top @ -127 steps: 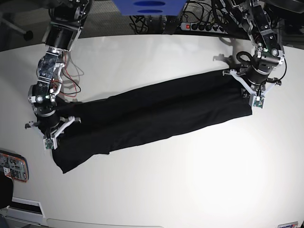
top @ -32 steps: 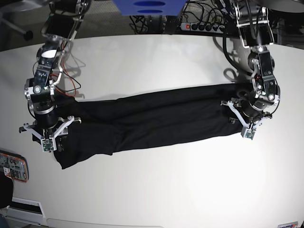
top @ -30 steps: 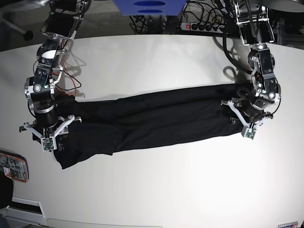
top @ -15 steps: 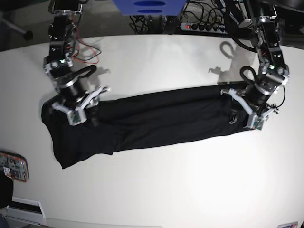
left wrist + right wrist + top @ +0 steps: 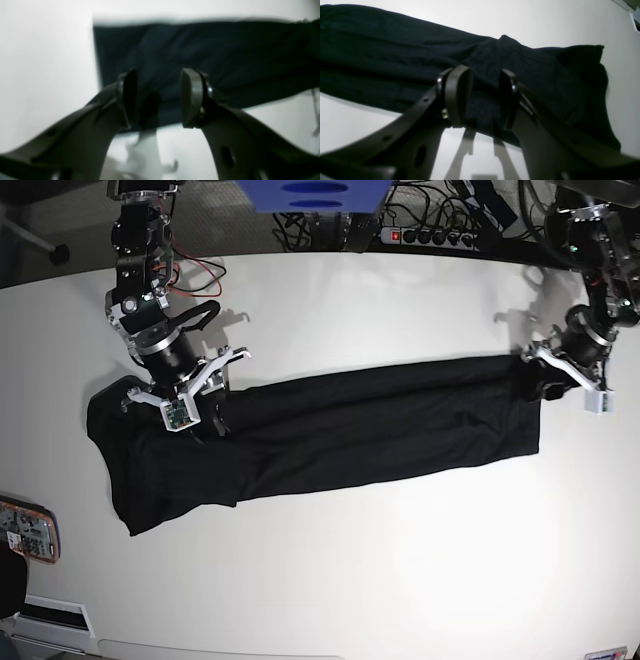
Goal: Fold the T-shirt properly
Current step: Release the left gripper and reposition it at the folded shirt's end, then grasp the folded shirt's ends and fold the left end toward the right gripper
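Observation:
The black T-shirt (image 5: 350,430) lies as a long folded band across the white table, its wider end at the left. My right gripper (image 5: 190,405) hovers over the upper left part of the band. In the right wrist view that gripper (image 5: 480,100) is open, with the T-shirt (image 5: 395,50) under it and nothing between its fingers (image 5: 456,97). My left gripper (image 5: 568,380) hangs just past the band's right end. In the left wrist view it (image 5: 158,100) is open and empty above the square end of the T-shirt (image 5: 212,50).
A flat device with a red and grey face (image 5: 25,530) lies at the table's left edge. A power strip (image 5: 420,235) and cables run behind the far edge, beside a blue object (image 5: 310,195). Red wires (image 5: 195,275) trail from the right arm.
The right gripper has left the shirt's left end and moved up and right over the band. The left gripper has opened and moved a little to the right.

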